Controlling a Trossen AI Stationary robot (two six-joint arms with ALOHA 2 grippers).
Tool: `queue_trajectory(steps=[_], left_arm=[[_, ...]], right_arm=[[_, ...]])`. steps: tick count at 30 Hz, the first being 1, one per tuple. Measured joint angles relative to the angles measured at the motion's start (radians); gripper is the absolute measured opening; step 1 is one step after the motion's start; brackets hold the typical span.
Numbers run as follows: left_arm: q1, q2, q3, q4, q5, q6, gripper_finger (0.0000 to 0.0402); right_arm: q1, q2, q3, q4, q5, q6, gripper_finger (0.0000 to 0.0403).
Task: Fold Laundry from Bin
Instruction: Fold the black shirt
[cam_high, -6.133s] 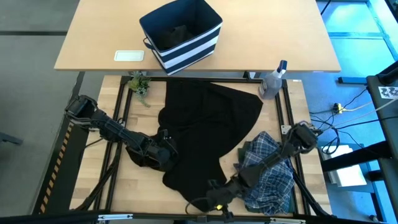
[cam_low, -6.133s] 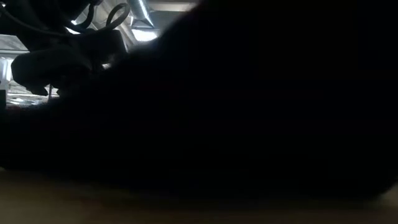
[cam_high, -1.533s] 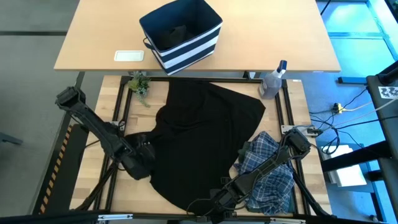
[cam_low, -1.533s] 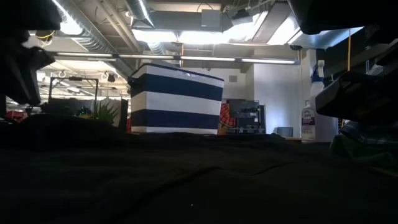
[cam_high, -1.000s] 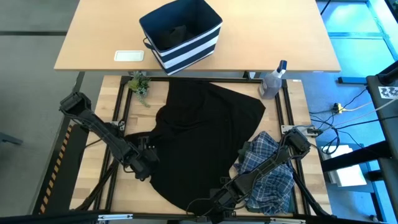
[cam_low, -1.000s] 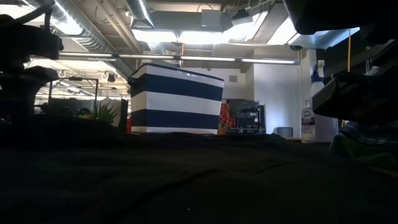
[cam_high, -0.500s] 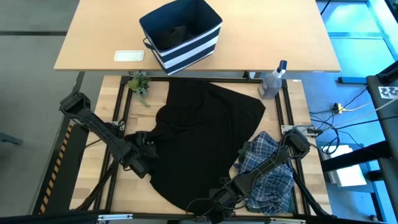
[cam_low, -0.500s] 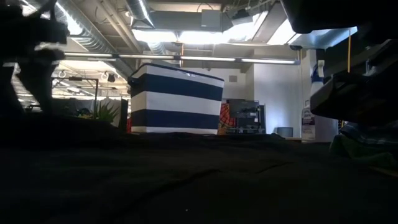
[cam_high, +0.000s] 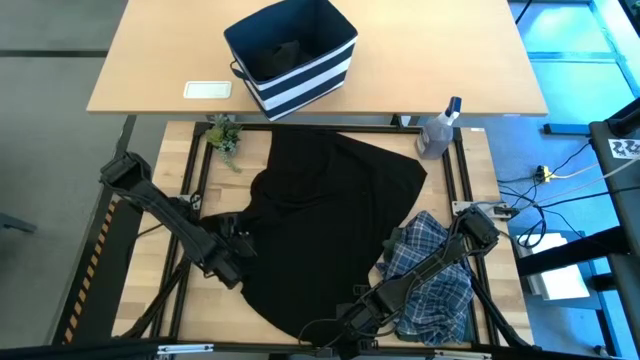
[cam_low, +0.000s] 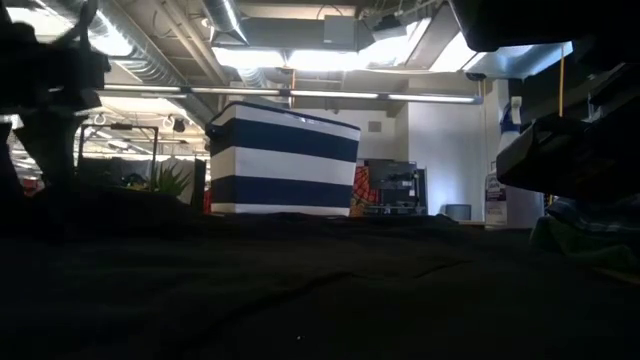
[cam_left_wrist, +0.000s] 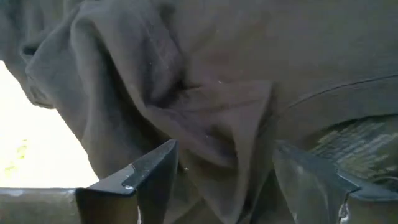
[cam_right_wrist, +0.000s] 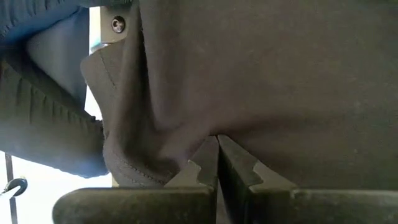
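We see the black garment spread flat across the tabletop. The left tool, fingers parted, sits at its left edge gripping nothing. The right tool, fingers pressed together, pinches its near hem. The plaid shirt lies near right; the bin stands far off.

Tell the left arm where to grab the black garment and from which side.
Take the bunched fold on the black garment at its left edge, coming in from the table's left side. There the cloth rises in a ridge, unlike the flat middle, and the left tool already sits open beside it. The right tool is shut on the near hem.
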Motion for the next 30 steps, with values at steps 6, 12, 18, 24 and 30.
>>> queue_trajectory(steps=[6, 12, 18, 24, 30], left_arm=[[0.024, 0.084, 0.0, 0.002, -0.008, 0.056, 0.0246], [0.085, 0.127, 0.0, -0.007, -0.129, 0.064, 0.012], [0.167, 0.091, 0.039, -0.222, -0.288, -0.105, 0.0012], [0.187, 0.018, 0.125, -0.536, -0.404, -0.325, 0.0004], [0.177, -0.037, 0.238, -0.603, -0.471, -0.334, 0.0002]], right_arm=[[0.0, 0.0, 0.0, 0.002, 0.002, -0.001, 0.0007], [0.0, 0.0, 0.0, 0.002, 0.005, -0.001, 0.0007], [0.0, 0.0, 0.0, 0.002, 0.005, -0.001, 0.0007], [0.0, 0.0, 0.0, 0.002, 0.004, -0.001, 0.0007], [0.0, 0.0, 0.0, 0.002, 0.021, -0.001, 0.0007]])
